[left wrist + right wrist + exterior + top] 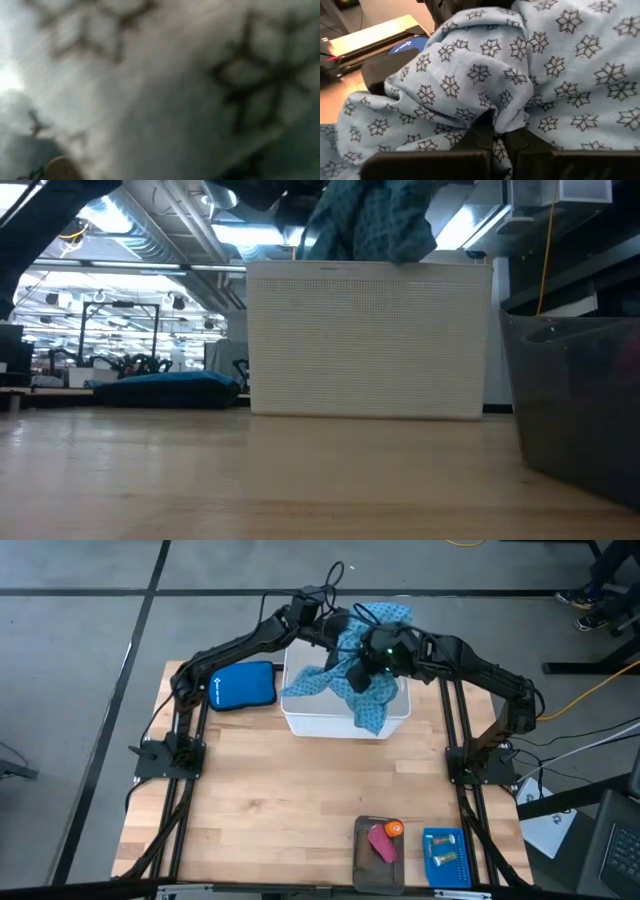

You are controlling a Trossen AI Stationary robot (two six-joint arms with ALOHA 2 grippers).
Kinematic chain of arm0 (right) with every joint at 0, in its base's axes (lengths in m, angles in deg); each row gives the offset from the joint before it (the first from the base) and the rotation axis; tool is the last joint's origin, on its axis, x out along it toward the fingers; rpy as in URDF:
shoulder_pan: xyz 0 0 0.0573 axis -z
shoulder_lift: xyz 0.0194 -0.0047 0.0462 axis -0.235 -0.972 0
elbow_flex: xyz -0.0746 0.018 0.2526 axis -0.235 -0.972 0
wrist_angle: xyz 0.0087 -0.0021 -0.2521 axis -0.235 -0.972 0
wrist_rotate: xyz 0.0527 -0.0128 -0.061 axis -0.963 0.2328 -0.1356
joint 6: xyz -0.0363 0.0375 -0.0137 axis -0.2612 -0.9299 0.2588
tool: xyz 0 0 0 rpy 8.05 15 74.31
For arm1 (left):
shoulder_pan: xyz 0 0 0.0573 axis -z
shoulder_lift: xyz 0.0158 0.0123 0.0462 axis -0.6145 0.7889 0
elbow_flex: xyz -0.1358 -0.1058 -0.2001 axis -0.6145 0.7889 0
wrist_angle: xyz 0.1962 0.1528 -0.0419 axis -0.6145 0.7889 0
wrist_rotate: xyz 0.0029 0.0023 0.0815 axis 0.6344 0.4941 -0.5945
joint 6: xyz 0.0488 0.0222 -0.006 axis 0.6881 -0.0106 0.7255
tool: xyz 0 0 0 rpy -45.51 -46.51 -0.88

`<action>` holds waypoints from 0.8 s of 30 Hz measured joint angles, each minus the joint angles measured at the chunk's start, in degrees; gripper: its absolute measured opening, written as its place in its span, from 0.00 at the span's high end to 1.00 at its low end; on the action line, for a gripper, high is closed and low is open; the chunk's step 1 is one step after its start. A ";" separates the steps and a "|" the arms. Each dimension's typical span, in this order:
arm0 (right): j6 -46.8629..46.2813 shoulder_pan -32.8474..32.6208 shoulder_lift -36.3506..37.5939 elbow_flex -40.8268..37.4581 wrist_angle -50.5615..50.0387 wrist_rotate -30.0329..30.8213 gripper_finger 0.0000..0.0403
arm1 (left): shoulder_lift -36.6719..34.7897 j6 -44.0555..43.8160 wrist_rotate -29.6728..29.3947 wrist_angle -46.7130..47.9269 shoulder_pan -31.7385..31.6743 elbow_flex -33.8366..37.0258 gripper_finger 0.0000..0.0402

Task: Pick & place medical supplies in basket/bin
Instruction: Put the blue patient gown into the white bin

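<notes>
The teal-blue cloth (360, 665) with a dark star print is bunched up above the white tub (300, 720), and one end hangs above the tub's near rim. My right gripper (494, 131) is over the tub from the right, shut on the cloth. My left arm (290, 620) reaches in from the left to the cloth's far side. Its gripper is buried under the cloth, which fills the left wrist view (160, 90). The pink piece (382, 844) and the orange piece (393, 829) lie in the dark-grey tray (360, 870). Tan pieces lie in the small blue basket (446, 858). My right gripper pinches a bunched fold of the cloth (492, 117) between its two fingers (477, 135). The cloth mounds up over and in front of the fingers. Its lower end (372, 720) hangs down above the tub's near rim.
A royal-blue zip pouch (243, 687) lies left of the tub. The tray and the small basket sit at the table's near right edge. Bare wood (290, 800) spans the middle and near left. In the low view the tub (370, 340) stands ahead, with a grey container (580, 400) at the right.
</notes>
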 joint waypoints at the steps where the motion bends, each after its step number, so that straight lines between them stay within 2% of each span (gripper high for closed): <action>1: -0.13 0.51 -0.04 0.01 -0.07 -0.31 0.99 | 0.43 -0.46 0.73 -1.12 -0.38 -0.01 0.97; 9: 1.01 5.13 -2.53 -0.02 -1.87 -2.67 0.99 | 3.83 0.12 6.22 -3.39 -3.75 -0.09 0.97; 15: 2.84 9.91 -4.58 -0.04 -0.96 -4.55 0.99 | 4.97 2.83 6.70 -3.30 -7.21 -0.09 0.97; 19: 4.20 13.24 -4.97 -0.02 1.49 -9.76 0.99 | 4.95 4.32 6.94 -3.24 -8.40 -0.24 0.97; 24: 4.59 14.24 -6.29 0.04 1.53 -11.31 0.99 | 5.93 4.35 8.20 -1.78 -9.17 -0.24 0.97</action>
